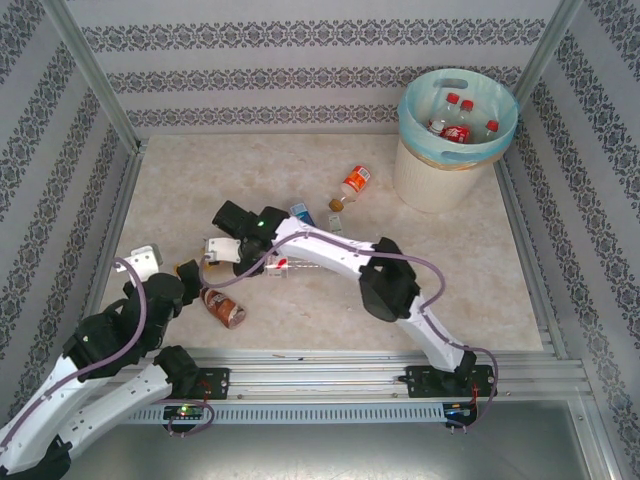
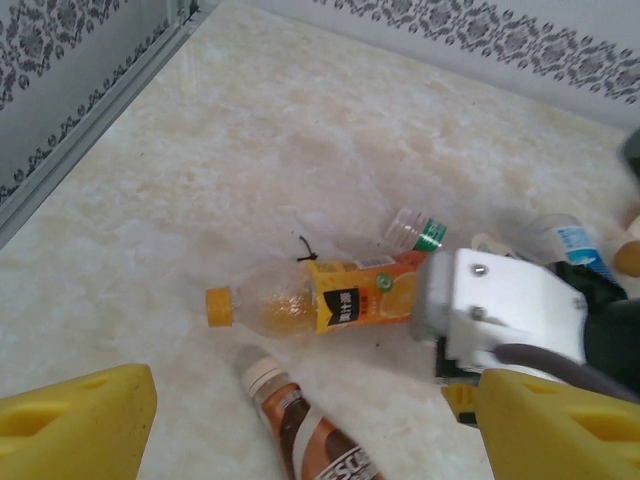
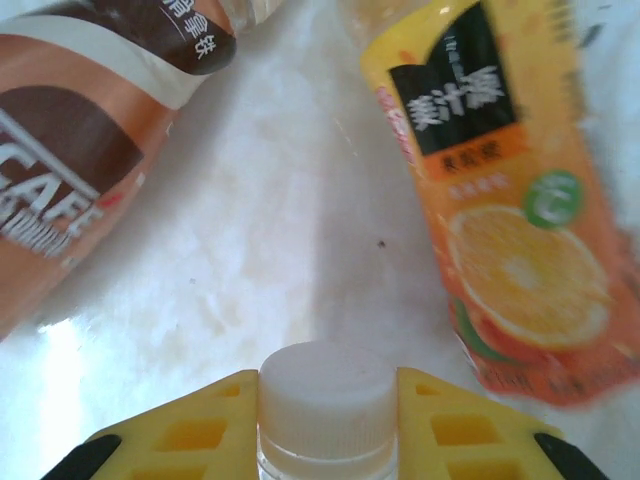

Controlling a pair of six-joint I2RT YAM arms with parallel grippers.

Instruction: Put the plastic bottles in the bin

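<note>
Gripping a small clear plastic bottle with a white cap (image 3: pixel 323 405), the right fingers (image 3: pixel 190 430) are closed against both sides of its neck, low over the pale marbled surface (image 1: pixel 450 270). We judge this to be the pick-up step for one more bottle.

A yellow-capped orange juice bottle (image 2: pixel 310 300) lies just beside the held bottle. A brown-labelled coffee bottle (image 2: pixel 300 430) lies on its other side. The left fingers (image 2: pixel 70 420) are spread wide above the coffee bottle and hold nothing.

The round cream-white bin lined with a blue-green bag (image 1: pixel 440 185) stands in the far right corner, well apart from the grasp. It already holds several red-capped bottles (image 1: pixel 457 130).

The next move, as we read it, calls for a lift clear of both neighbours, then a long carry to the far right and up over the bin's rim.

Patterned walls and metal rails close in the surface. The middle is taken up by the right arm and several bottles, with a small orange-labelled bottle (image 1: pixel 355 182) near the bin.
</note>
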